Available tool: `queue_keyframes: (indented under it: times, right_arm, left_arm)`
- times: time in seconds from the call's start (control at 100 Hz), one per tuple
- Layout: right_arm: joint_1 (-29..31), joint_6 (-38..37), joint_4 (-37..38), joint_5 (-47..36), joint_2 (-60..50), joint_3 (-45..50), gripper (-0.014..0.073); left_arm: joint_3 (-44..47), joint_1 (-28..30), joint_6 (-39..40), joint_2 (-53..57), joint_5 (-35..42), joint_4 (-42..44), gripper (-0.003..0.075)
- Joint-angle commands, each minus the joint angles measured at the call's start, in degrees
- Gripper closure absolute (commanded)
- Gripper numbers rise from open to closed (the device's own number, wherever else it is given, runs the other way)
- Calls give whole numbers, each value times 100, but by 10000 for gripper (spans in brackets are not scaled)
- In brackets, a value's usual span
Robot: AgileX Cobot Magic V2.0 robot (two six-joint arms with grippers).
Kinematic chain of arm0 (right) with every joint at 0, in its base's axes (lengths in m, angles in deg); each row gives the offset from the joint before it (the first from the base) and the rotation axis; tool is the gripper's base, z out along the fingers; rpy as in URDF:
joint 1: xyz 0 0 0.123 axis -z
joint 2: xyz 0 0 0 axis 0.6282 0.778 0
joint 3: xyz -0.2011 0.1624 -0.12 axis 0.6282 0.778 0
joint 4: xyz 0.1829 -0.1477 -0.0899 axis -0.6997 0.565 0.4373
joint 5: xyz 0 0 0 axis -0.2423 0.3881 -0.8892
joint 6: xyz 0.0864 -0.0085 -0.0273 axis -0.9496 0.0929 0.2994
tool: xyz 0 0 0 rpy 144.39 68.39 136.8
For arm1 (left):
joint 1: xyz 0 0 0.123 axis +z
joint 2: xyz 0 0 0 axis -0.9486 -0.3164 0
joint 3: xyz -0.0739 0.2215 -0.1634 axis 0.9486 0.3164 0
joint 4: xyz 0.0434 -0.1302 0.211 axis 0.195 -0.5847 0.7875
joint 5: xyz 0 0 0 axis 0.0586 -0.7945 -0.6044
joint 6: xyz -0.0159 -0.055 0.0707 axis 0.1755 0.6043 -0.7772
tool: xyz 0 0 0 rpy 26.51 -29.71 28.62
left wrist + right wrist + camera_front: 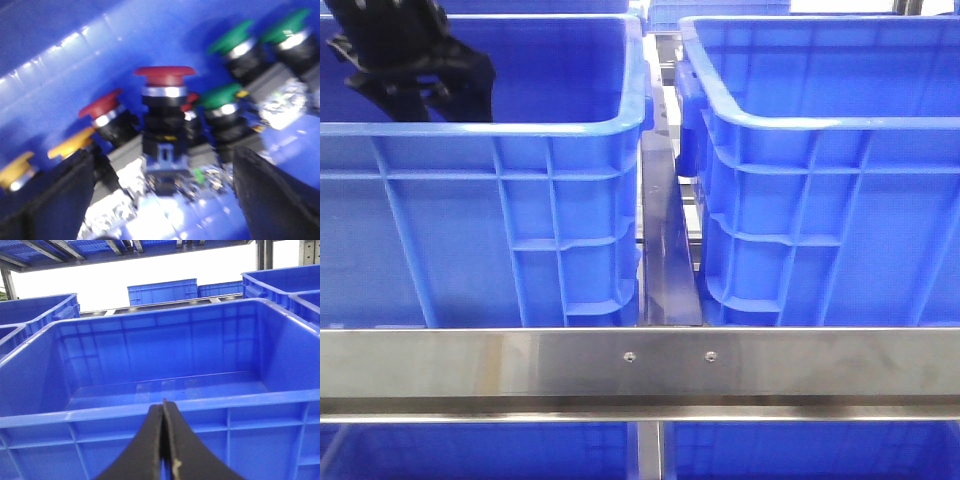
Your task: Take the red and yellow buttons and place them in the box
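My left gripper (pixel 162 202) is open inside the left blue crate (pixel 480 128), seen in the front view as a black shape (pixel 425 75) at its far side. Ahead of its spread fingers (pixel 55 195) stands a red button (pixel 164 76) on a black switch body. A second red button (pixel 100 104) leans beside it. Two yellow buttons (pixel 70 142) (pixel 15 170) lie further out on the same side. The view is blurred. My right gripper (pixel 163 407) is shut on nothing, just outside the near rim of the empty box (pixel 165 412), which is the right crate (pixel 820 122).
Three green buttons (pixel 231 37) (pixel 287 22) (pixel 220 95) lie in the same crate beyond the red one. A metal rail (pixel 640 365) crosses in front of both crates, with a narrow gap (pixel 665 240) between them. More blue crates (pixel 162 290) stand behind.
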Motion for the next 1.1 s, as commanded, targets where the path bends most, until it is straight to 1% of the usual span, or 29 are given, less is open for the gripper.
queue_keyframes:
  times: [0.0, 0.47, 0.56, 0.66, 0.73, 0.85, 0.95, 0.96, 1.09]
  right_arm:
    - [-1, 19, 64, -487, -152, -110, 662]
    - [-1, 19, 64, -487, -152, -110, 662]
    - [-1, 19, 64, -487, -152, -110, 662]
    - [-1, 19, 64, -487, -152, -110, 662]
    - [-1, 19, 64, -487, -152, -110, 662]
    - [-1, 19, 64, -487, -152, -110, 662]
    - [-1, 19, 64, -487, -152, -110, 662]
    - [-1, 19, 64, -487, -152, -110, 662]
    - [-1, 19, 64, -487, -152, -110, 662]
  left_arm:
    - [-204, -30, -5, 175, 355, 59, 186]
    - [-213, -30, -5, -219, 449, 59, 188]
    - [-213, -30, -5, -219, 449, 59, 213]
    - [-213, -30, -5, -219, 439, 59, 297]
    - [-213, -30, -5, -219, 398, 59, 393]
    - [-213, -30, -5, -219, 360, 59, 596]
    - [-213, -30, -5, -155, 349, 59, 730]
    - [-213, -30, -5, -135, 349, 59, 738]
    - [-213, -30, -5, 141, 328, 69, 739]
